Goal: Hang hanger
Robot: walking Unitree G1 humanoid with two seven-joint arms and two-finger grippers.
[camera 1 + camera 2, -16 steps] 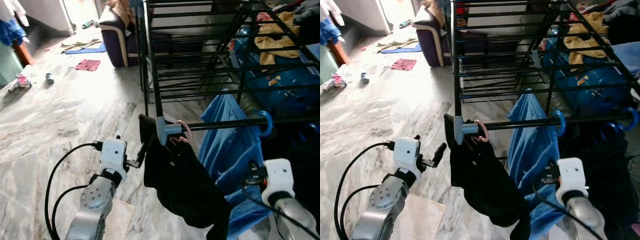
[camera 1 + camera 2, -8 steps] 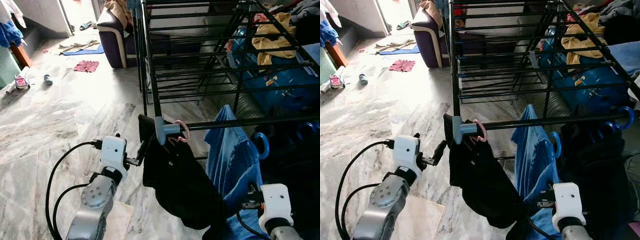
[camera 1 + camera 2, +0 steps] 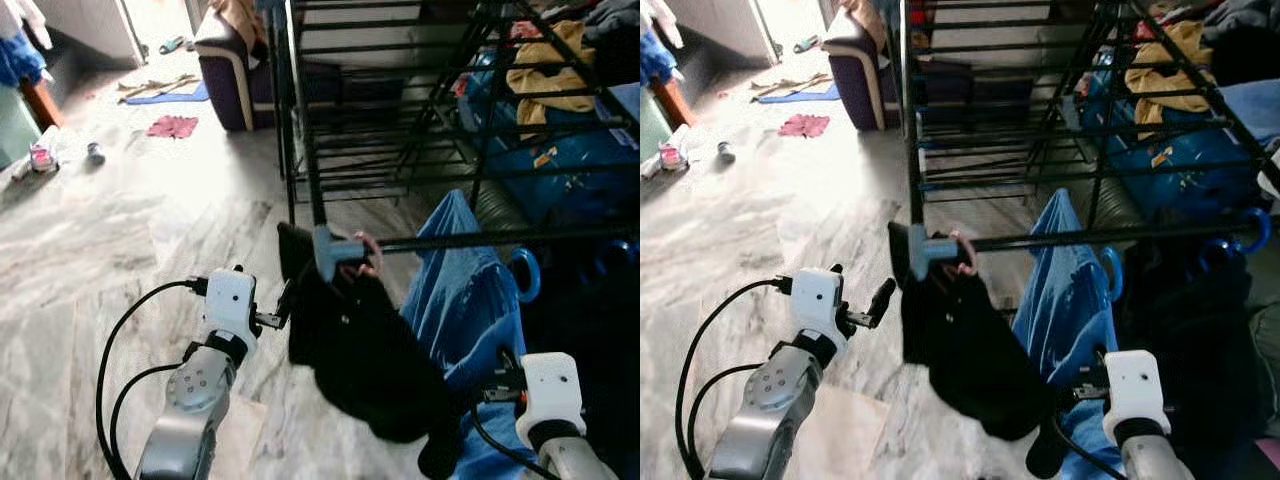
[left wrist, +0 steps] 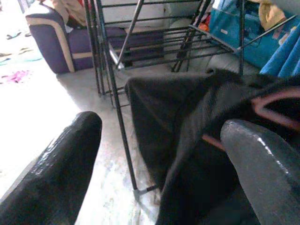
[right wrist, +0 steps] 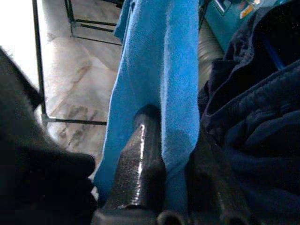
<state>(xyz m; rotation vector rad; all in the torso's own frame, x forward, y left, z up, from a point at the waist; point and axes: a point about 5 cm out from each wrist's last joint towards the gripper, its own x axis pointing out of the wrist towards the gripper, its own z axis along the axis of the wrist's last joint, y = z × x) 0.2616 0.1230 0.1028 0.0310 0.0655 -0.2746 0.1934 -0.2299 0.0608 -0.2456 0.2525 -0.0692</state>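
A pink hanger (image 3: 366,256) hooks over the front rail of the black drying rack (image 3: 470,240), beside the rail's grey end cap. A black garment (image 3: 360,355) hangs from it. My left gripper (image 3: 283,300) is open just left of the garment's upper edge; in the left wrist view the left gripper (image 4: 161,129) has its fingers wide apart, with the black cloth and the pink hanger arm (image 4: 274,101) in front of them. My right gripper (image 5: 173,126) is low at the right, shut on the blue cloth (image 3: 465,290) on a hanger whose hook is off the rail.
Dark navy clothes (image 3: 1200,320) on blue hangers crowd the rail's right end. Behind the rack lie a blue bag (image 3: 570,165) and a yellow cloth (image 3: 545,75). A purple sofa (image 3: 235,80) stands at the back. To the left is marble floor (image 3: 130,230) with a red rag (image 3: 172,127).
My right arm has moved a little sideways with the blue cloth. The black garment's lower end has barely moved. The left gripper has barely moved.
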